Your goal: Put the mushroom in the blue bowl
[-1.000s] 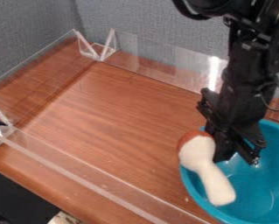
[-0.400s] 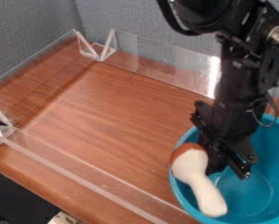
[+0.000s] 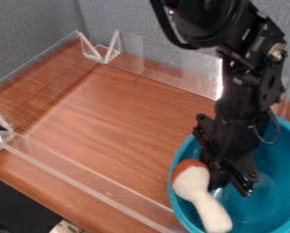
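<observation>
The blue bowl (image 3: 278,193) sits at the right front corner of the wooden table, cut off by the frame's edge. My black gripper (image 3: 228,175) points straight down into it, shut on the mushroom (image 3: 197,192). The mushroom's reddish-brown cap is beside the fingers. Its thick cream-white stem slants down and forward over the bowl's near inner wall. Whether the stem touches the bowl I cannot tell. The arm hides part of the bowl's far side.
A low clear acrylic wall (image 3: 75,177) runs along the table's front and left edges, and another clear panel (image 3: 172,65) stands at the back. Clear triangular brackets (image 3: 98,45) sit in the far left corner. Bare wooden tabletop (image 3: 98,109) lies left of the bowl.
The gripper, mushroom and bowl have moved together toward the front, shifting slightly left in the picture. The mushroom still hangs about as deep inside the bowl's rim.
</observation>
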### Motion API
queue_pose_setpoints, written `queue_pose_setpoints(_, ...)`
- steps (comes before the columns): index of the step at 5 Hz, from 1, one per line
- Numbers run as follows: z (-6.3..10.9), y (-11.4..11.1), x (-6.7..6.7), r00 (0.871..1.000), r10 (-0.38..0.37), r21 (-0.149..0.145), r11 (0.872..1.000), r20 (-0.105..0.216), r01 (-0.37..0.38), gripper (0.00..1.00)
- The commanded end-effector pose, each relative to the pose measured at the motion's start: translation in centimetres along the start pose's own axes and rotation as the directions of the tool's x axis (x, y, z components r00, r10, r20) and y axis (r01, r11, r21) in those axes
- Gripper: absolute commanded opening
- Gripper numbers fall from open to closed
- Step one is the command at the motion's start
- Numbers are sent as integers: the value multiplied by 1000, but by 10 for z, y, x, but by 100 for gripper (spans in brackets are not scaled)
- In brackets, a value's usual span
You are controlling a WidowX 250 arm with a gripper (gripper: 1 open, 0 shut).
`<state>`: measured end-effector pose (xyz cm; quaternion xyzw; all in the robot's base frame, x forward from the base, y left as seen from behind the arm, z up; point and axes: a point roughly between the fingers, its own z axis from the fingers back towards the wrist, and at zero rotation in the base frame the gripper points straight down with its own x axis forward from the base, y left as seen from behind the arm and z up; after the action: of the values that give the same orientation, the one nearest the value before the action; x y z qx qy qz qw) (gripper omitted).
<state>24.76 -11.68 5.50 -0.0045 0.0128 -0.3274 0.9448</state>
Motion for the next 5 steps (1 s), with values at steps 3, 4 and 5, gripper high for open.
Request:
queue_pose_setpoints(3,15,13,-7,998,3,23,1000,63,-5,100)
queue_pose_setpoints(4,15,13,-7,998,-3,29,1000,64,1,0)
queue_pose_setpoints(5,9,11,0,998,-22,33,999,62,20,0)
